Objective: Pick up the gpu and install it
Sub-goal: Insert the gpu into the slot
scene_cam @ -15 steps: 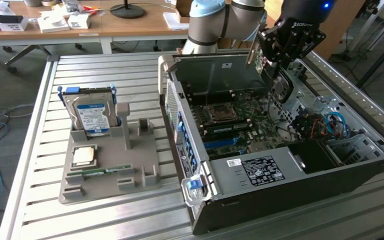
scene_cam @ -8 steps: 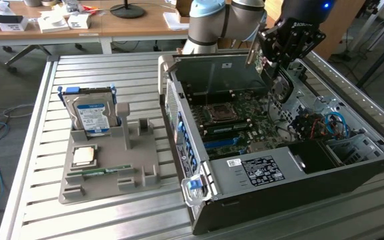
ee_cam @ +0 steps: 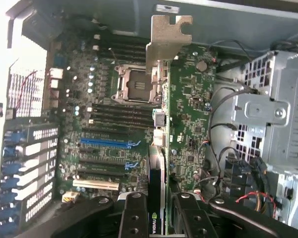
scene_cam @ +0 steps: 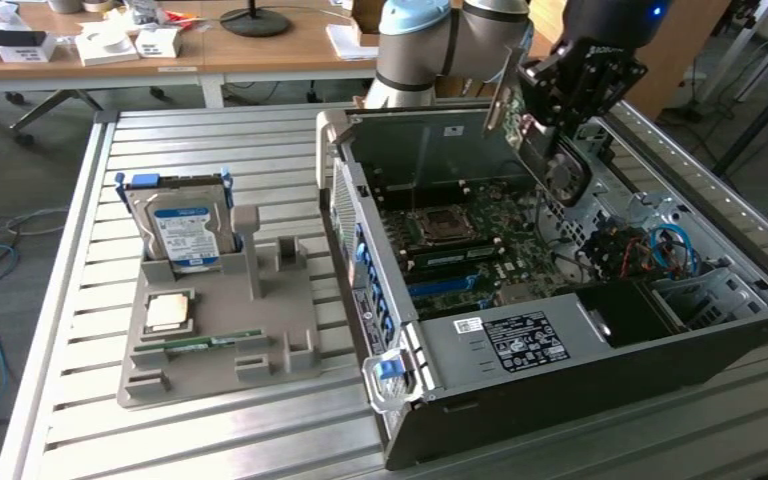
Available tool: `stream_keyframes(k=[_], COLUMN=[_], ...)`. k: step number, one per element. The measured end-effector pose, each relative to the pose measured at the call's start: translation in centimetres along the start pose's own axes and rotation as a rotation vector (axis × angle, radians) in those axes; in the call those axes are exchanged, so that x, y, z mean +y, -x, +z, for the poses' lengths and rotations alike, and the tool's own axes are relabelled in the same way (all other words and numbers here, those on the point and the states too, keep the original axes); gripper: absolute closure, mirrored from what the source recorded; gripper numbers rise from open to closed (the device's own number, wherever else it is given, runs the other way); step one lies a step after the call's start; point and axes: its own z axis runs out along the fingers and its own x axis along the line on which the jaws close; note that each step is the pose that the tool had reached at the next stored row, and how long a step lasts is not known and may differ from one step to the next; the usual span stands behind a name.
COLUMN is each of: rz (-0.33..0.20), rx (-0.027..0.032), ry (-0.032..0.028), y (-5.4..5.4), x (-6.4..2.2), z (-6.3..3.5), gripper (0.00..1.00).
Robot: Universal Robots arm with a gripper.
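Gpu [scene_cam: 554,160] pick-up is done and the install is not, as far as the pictures show; the card hangs in the air over the open machine, grasped, seated in nothing.

Widest of all is the slatted metal surface [scene_cam: 77,330]; on it, toward the exterior view's right, lies the computer case [scene_cam: 558,400] with its side off and its inside facing up; inside, the green motherboard [scene_cam: 471,240] lies bare, its socket uncovered. On the exterior view's left sits a grey holder tray [scene_cam: 197,370], well apart from the card; a hard drive [scene_cam: 184,230] with a blue-white label stands upright in it; a small green memory stick [scene_cam: 204,343] lies near its front edge; the upright posts beside the drive hold nothing.

The claw [scene_cam: 551,100] is clenched on the gpu, one finger on each face. In the wrist view the claw [ee_cam: 159,220] pinches the card edge-on; the gpu [ee_cam: 159,124] runs away from it above the motherboard [ee_cam: 109,129], its metal bracket [ee_cam: 166,37] at the far end near the case wall. A blue slot [ee_cam: 104,142] lies beside the card's line, not under it.

My judgement: the job stands about halfway; the card is lifted and carried over the case; lowering it, lining it up and pressing it home are left undone.
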Motion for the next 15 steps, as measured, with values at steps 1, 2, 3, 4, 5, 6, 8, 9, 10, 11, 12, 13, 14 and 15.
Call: stream_keyframes(k=[1, 2, 3, 4, 5, 6, 8, 9, 10, 11, 12, 13, 14, 15], rz=[-0.018, -0.036, -0.055, -0.073, -0.091, -0.109, -0.145, -0.164, -0.182, -0.200, -0.218, -0.236, -0.254, -0.272], rx=[0.0007, 0.0014, 0.0022, 0.0029, 0.0037, 0.0044, 0.0059, 0.0068, 0.0075, 0.0082, 0.0090, 0.0097, 0.0105, 0.0112], ry=[-0.0001, 0.0000, -0.0001, -0.0001, -0.0003, -0.0003, -0.0003, -0.0004, -0.0005, -0.0005, -0.0006, -0.0006, -0.0006, -0.0007], y=[0.00, 0.00, 0.00, 0.00, 0.00, 0.00, 0.00, 0.00, 0.00, 0.00, 0.00, 0.00, 0.00, 0.00], x=[0.00, 0.00, 0.00, 0.00, 0.00, 0.00, 0.00, 0.00, 0.00, 0.00, 0.00, 0.00, 0.00, 0.00], z=[0.01, 0.02, 0.02, 0.03, 0.03, 0.04, 0.05, 0.06, 0.06, 0.07, 0.07, 0.08, 0.09, 0.09], gripper=[0.74, 0.74, 0.74, 0.74, 0.74, 0.74, 0.74, 0.74, 0.74, 0.74, 0.74, 0.74, 0.74, 0.74])
